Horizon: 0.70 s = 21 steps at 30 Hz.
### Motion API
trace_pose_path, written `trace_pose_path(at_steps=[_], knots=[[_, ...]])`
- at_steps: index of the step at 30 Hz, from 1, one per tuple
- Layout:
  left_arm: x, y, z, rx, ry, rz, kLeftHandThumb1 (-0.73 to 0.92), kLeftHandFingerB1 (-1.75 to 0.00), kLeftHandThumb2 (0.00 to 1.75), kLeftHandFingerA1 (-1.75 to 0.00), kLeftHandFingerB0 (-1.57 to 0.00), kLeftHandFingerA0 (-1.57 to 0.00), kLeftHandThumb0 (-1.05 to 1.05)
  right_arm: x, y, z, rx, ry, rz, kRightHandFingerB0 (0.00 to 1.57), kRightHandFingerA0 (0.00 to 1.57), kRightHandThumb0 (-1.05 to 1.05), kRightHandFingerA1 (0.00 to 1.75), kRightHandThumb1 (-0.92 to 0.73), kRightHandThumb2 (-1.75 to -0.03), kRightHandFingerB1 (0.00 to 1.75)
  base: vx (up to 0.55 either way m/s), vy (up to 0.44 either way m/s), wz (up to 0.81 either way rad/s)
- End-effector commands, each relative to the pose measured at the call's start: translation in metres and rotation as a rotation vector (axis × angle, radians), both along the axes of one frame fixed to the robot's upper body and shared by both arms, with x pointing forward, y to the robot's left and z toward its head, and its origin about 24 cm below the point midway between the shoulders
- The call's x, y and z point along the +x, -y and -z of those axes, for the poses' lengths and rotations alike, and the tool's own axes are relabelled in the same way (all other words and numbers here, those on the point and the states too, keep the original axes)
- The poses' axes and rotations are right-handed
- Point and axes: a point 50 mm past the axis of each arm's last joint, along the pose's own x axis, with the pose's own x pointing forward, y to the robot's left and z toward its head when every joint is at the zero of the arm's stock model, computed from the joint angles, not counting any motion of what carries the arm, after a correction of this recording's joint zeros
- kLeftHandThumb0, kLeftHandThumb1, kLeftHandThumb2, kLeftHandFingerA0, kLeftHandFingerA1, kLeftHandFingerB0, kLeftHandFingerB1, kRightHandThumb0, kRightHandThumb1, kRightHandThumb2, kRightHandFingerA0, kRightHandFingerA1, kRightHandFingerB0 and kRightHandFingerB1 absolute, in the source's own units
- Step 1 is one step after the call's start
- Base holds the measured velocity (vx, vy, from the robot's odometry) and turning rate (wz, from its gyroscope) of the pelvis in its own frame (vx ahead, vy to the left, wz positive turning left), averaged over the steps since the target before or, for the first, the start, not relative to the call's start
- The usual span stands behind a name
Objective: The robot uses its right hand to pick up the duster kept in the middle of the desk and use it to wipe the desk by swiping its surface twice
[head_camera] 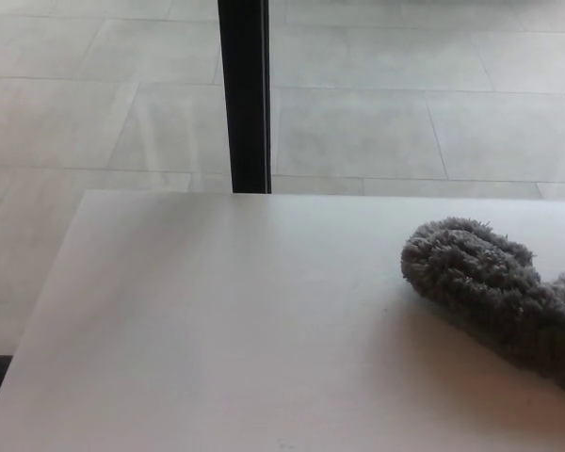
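- Desk (217,330): pale, smooth top filling the lower part of the head view; its far edge runs across the middle of the picture.
- Duster (494,287): grey and shaggy, lying flat on the desk toward its right side, its body running off the right picture edge.
- Post (245,94): black, upright, beyond the desk's far edge, well left of the duster.
- Floor (405,94): large light tiles behind the desk.
- Hands: neither hand shows, so how far open they are cannot be told.

A pale desk (217,330) carries a grey fluffy duster (494,287) at its right.
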Motion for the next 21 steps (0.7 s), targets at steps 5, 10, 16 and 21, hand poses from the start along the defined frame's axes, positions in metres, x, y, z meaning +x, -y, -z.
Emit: trace_pose_path(at_steps=[5,10,16,21], knots=[[-0.025,-0.007,0.006,0.005,-0.089,-0.098,0.92,-0.44,0.77,-0.59,-0.28,-0.29,-0.82,-0.224,0.086,0.118,0.496,0.609,1.019,0.1,0.0,-0.99,0.22,-0.64,-1.07,0.08,0.0,0.0,0.0],[-0.029,-0.013,0.005,0.031,-0.137,-0.147,0.92,-0.42,0.78,-0.59,-0.29,-0.35,-0.82,-0.245,0.08,0.144,0.63,0.574,1.174,0.05,0.0,-1.05,0.12,-0.67,-1.1,0.02,0.0,0.0,0.0],[-0.036,-0.017,0.005,0.106,-0.24,-0.093,0.82,-0.46,0.92,-0.59,-0.26,-0.33,-0.92,-0.238,0.068,0.161,0.751,0.552,1.073,0.0,0.0,-0.87,0.32,-0.59,-1.06,0.3,0.0,0.0,0.0],[-0.037,-0.017,0.006,0.131,-0.273,-0.089,0.92,-0.39,0.79,-0.53,-0.26,-0.36,-0.85,-0.223,0.061,0.165,0.77,0.462,0.921,0.0,0.01,-0.77,0.39,-0.63,-1.03,0.33,0.0,0.0,0.0]])
